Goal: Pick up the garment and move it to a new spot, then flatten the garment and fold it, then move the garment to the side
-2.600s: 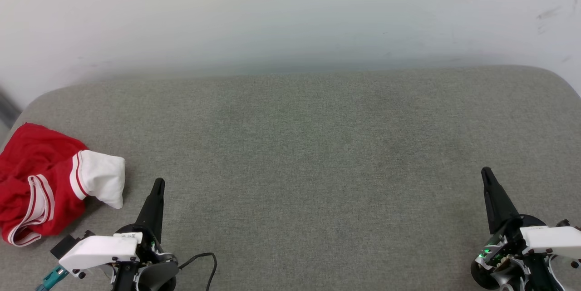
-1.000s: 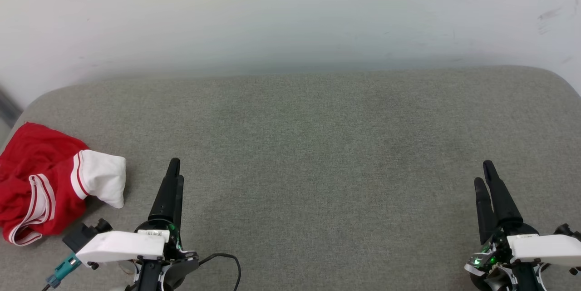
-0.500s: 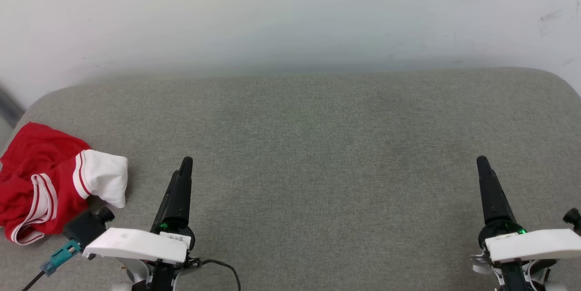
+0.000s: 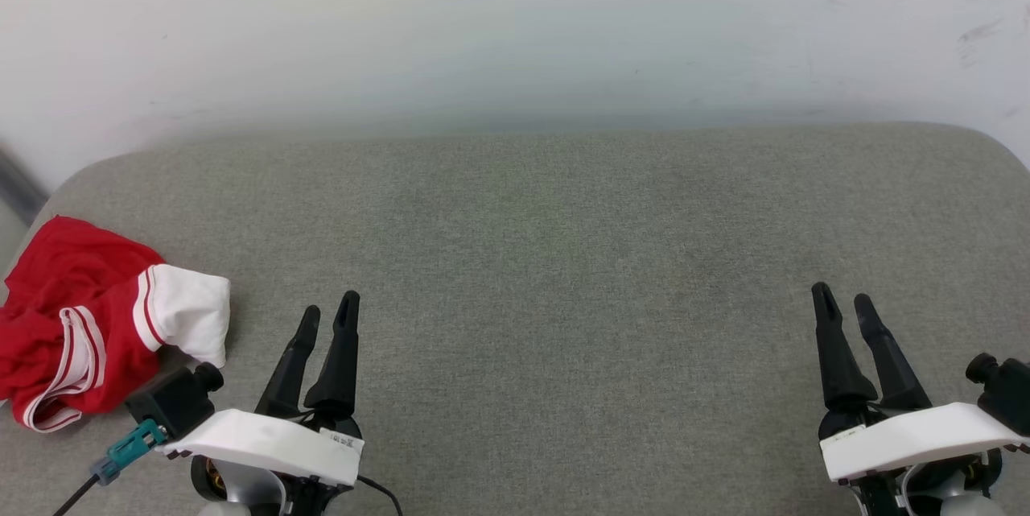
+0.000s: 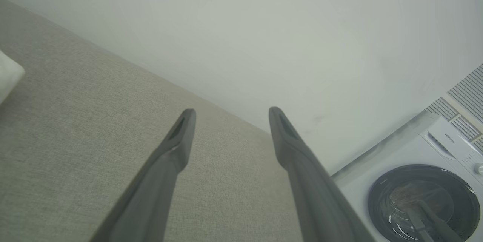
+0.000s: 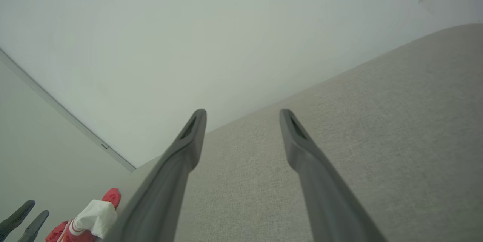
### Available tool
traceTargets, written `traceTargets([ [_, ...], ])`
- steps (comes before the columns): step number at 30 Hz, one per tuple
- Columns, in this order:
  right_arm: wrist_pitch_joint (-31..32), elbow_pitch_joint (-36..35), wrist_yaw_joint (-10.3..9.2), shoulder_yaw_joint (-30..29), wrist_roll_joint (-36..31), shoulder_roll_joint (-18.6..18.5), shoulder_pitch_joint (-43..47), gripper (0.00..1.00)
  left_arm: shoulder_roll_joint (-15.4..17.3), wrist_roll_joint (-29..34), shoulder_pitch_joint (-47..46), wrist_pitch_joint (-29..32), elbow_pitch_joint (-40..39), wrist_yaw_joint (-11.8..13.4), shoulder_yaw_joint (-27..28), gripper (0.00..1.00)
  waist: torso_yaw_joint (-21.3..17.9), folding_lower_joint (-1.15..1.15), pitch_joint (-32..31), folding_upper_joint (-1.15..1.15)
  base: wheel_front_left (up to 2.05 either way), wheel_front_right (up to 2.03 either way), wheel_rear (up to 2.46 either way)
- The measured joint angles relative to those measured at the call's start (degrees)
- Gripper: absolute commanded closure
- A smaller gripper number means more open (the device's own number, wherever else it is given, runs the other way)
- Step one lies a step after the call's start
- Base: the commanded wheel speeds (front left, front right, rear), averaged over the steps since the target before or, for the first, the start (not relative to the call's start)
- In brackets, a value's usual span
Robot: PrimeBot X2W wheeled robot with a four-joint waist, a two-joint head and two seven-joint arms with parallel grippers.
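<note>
The garment (image 4: 72,323) lies crumpled at the far left edge of the grey cushioned surface (image 4: 547,242): red cloth with a white sleeve and red-and-white striped trim. It also appears small in the right wrist view, garment (image 6: 92,217). My left gripper (image 4: 328,311) stands open just right of the garment, apart from it, nothing between its fingers. In the left wrist view the left gripper (image 5: 229,113) points over bare cushion toward the wall, and a white corner of the garment (image 5: 9,77) shows at the left edge. My right gripper (image 4: 842,297) is open and empty at the lower right; right gripper (image 6: 243,113).
A white wall (image 4: 515,25) rises behind the cushion's far edge. A white washing machine (image 5: 419,189) with a dark round door stands beyond the cushion in the left wrist view. The left gripper's fingers (image 6: 22,219) show in the right wrist view.
Both wrists have rolled, so each gripper now shows two spread fingers instead of one edge-on. The left gripper has crept forward and rightward. The garment has not moved.
</note>
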Motion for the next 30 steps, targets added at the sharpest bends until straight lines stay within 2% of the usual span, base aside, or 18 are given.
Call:
traceTargets([
  [14, 1.35, -2.56, 0.00, -0.96, -14.77, 0.29, 0.88, 0.00, 0.35, 12.77, 0.50, -2.19, 0.54, -0.04, -0.33, 0.00, 0.11, 0.00, 0.05, 0.00, 0.00, 0.00, 0.00],
  [30, 2.26, -4.25, 0.00, -1.58, -23.30, 0.45, 1.88, 0.00, 0.49, 22.23, 0.71, -4.43, 1.31, -0.05, -0.51, 0.00, 0.37, 0.00, -0.04, 0.00, 0.00, 0.00, 0.00],
])
